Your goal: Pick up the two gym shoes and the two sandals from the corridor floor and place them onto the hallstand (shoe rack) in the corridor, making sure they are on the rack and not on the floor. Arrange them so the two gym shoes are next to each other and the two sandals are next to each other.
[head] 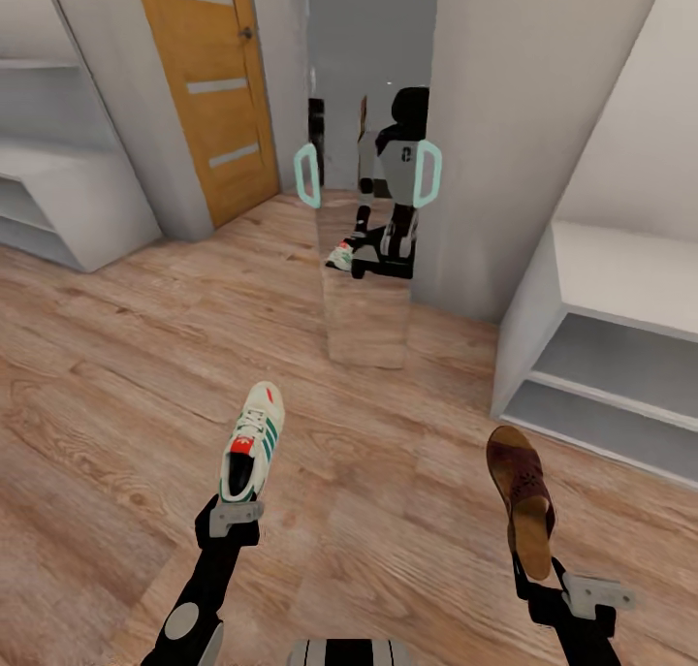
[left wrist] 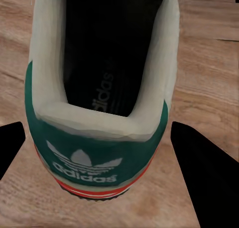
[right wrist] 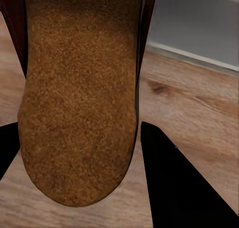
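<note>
left gripper (head: 236, 514) clamps heel of cream-white green-striped gym shoe (head: 251, 442), 11 o'clock, off the floor | right gripper (head: 539, 577) clamps tan-footbed maroon sandal (head: 521, 496) — 1 o'clock | risk: heel-only holds may slip | pale-grey hallstand (head: 620, 356), 2 o'clock
</note>
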